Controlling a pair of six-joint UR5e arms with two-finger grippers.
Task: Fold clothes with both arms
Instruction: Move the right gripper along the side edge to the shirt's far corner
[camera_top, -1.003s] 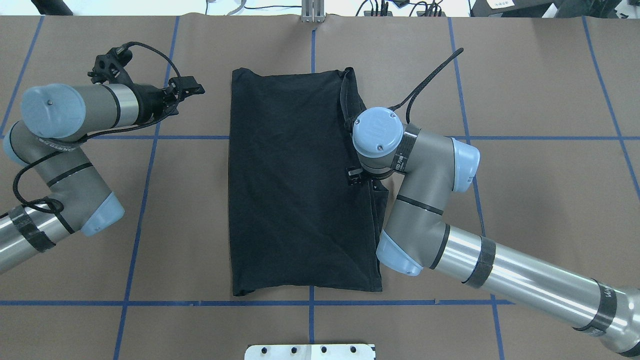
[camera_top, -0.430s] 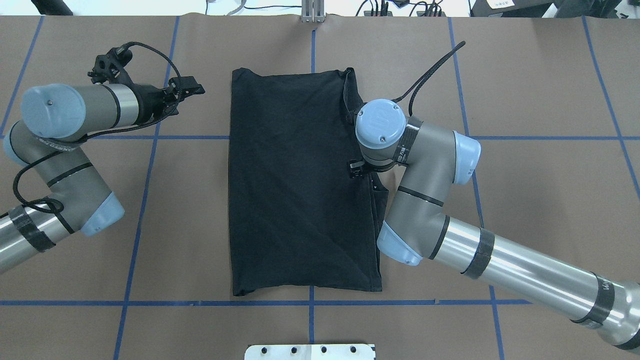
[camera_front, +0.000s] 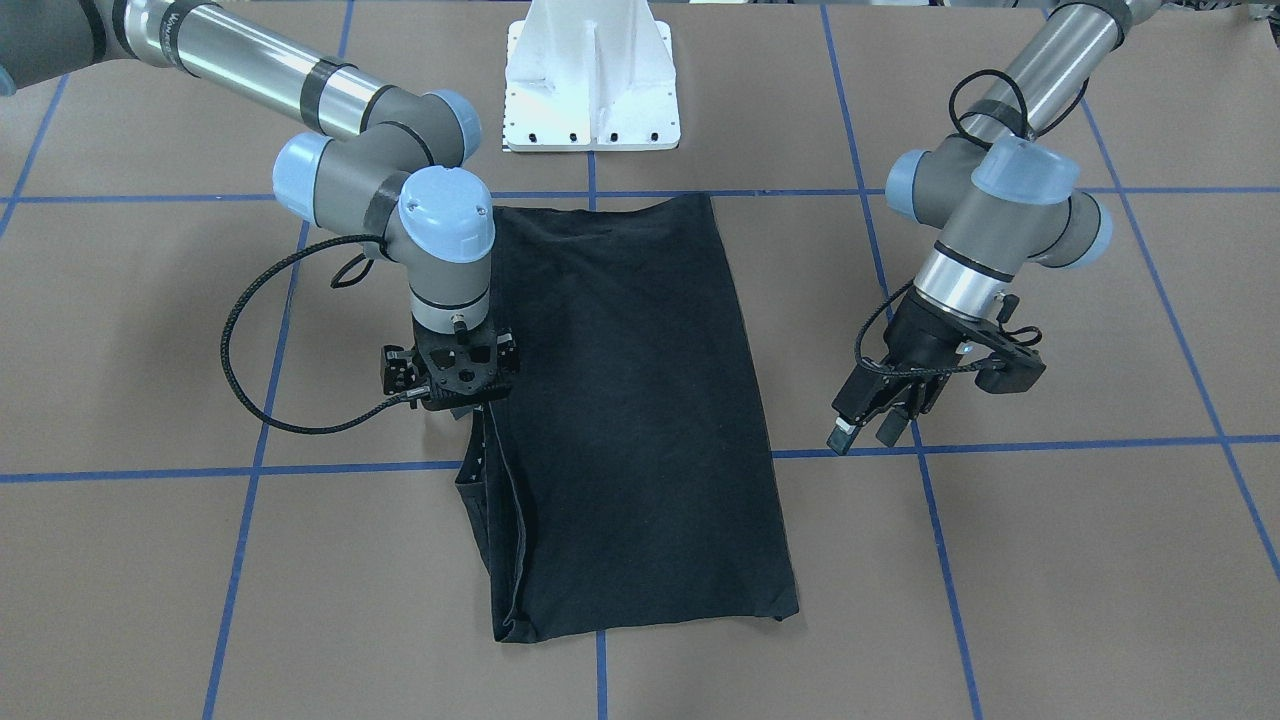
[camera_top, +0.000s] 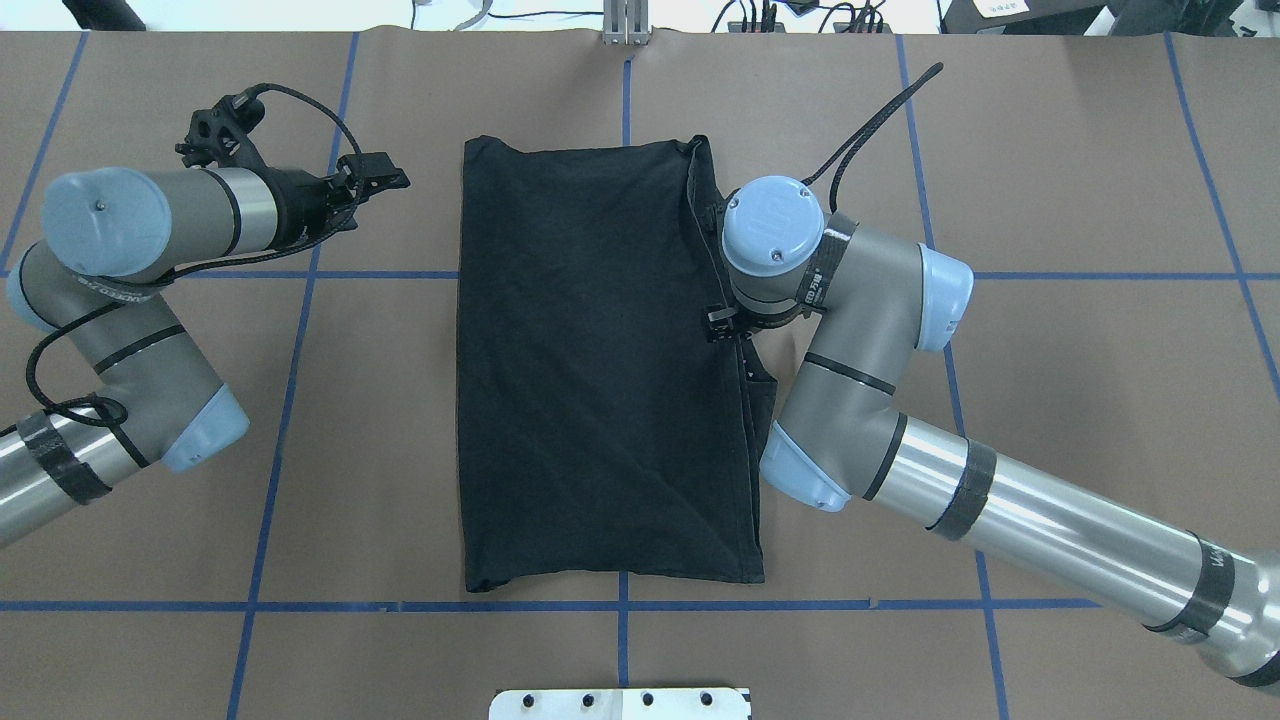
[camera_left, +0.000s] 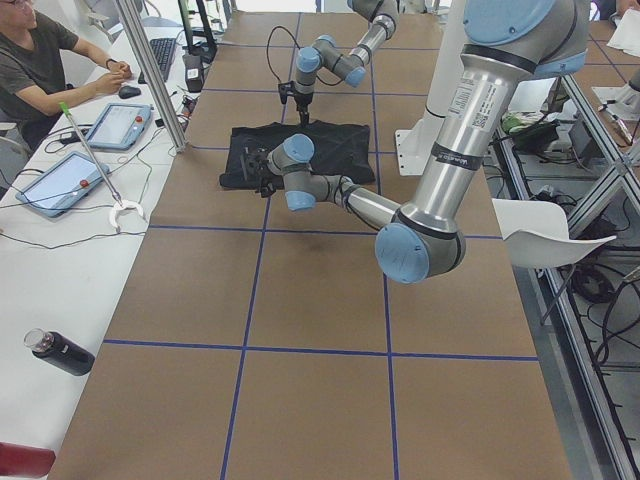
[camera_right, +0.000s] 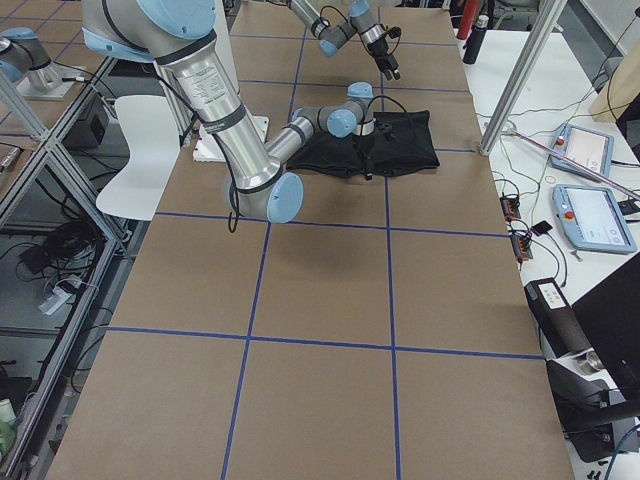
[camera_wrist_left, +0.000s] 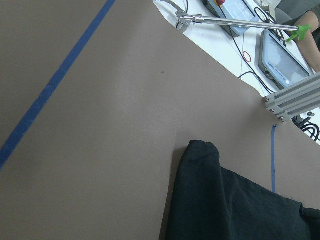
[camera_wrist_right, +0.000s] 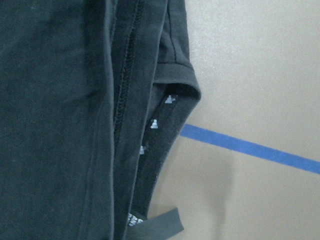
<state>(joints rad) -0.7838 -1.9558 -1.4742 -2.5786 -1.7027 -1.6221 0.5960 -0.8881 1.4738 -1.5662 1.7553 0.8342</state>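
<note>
T-shirt (camera_top: 600, 370): soft, light, limp, slumps if lifted. Suggested hold: its layered side edge, under right claw (camera_front: 468, 405); whether that claw is open or shut cannot be told. Left claw (camera_front: 868, 428), well clear of T-shirt, parted, empty.

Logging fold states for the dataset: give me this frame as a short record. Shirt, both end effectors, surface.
garment: black short-sleeved T-shirt, folded into a long rectangle, lying flat, plain black side up
surface: brown paper-covered table with a blue tape grid
right: black right end effector points down at the shirt's long edge on the robot's right; open or shut cannot be told
left: black left end effector is open, empty, over bare table, clear of the shirt
edge detail: sleeve hem shows at the right edge
</note>
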